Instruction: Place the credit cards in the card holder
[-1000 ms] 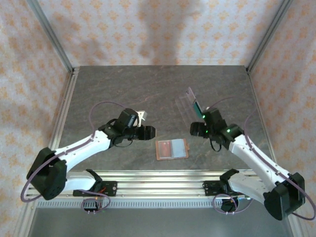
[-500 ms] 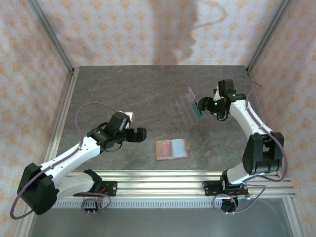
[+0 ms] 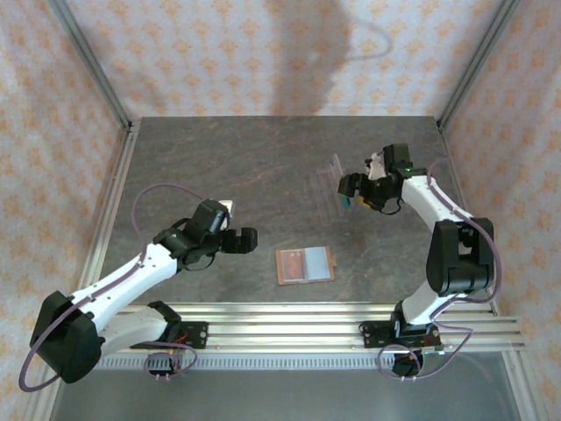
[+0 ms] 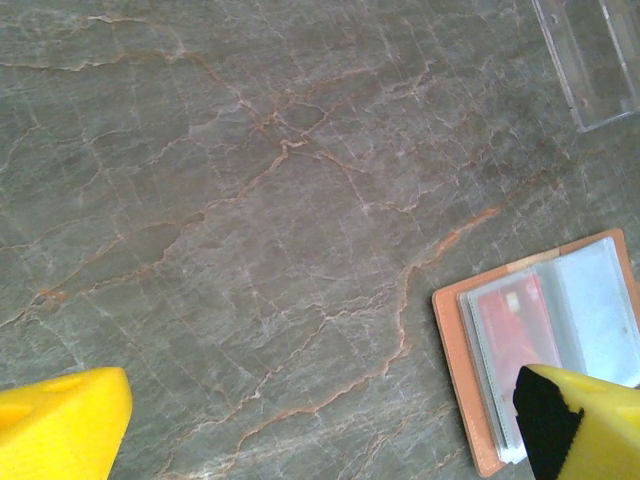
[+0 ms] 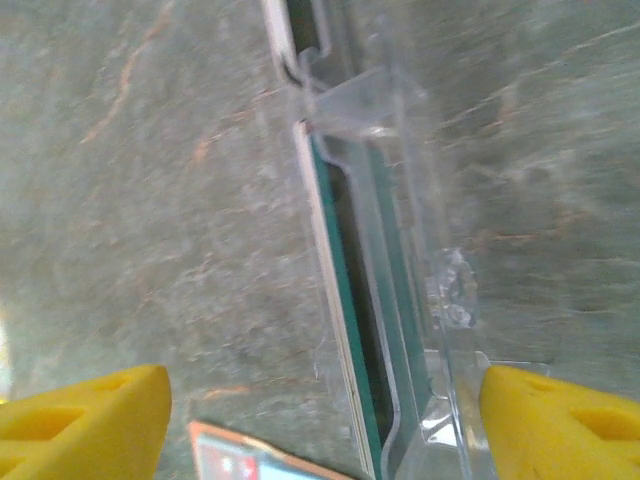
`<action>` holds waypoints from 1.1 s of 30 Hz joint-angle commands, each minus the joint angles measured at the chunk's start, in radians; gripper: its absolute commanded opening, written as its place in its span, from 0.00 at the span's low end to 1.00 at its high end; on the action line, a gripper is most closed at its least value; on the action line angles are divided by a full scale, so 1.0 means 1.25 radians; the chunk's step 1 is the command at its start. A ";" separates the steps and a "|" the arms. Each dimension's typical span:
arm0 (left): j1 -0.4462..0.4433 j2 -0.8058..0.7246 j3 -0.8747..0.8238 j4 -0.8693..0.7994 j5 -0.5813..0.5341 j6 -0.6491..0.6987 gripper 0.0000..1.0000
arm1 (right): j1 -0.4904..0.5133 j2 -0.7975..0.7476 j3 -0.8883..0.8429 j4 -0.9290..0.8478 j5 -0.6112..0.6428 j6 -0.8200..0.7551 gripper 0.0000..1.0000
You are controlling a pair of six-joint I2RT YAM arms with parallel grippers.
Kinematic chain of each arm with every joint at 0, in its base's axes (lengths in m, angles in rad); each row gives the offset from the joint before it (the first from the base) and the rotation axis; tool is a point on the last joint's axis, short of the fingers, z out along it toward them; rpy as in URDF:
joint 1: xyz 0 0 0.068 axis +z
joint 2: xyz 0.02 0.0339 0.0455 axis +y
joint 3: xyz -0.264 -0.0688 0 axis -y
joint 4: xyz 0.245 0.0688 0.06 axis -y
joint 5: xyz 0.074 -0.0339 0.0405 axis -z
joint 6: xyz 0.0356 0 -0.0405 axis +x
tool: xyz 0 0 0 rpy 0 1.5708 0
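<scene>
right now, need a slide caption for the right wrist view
Open right gripper lined up over the clear stand, a teal-edged card standing in its slot.

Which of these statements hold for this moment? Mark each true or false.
1. The card holder lies open on the table. True.
2. The left end effector is shut on a card. False: its jaws stand wide open with nothing between them.
3. A teal-edged card sits upright in the clear stand. True.
4. The right end effector hovers over the card holder. False: it is at the clear stand, a finger on either side.
5. The clear stand rests on top of the card holder. False: they are apart on the table.
</scene>
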 commanded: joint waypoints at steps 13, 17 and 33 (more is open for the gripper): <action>0.046 0.031 -0.011 0.077 0.105 -0.052 0.99 | 0.061 -0.047 0.022 -0.015 0.255 0.030 0.84; 0.047 0.042 -0.022 0.077 0.080 -0.054 0.99 | 0.084 0.019 0.155 -0.052 0.360 0.053 0.86; 0.048 -0.047 -0.123 0.091 0.078 -0.097 1.00 | 0.172 0.374 0.575 -0.208 0.625 -0.034 0.99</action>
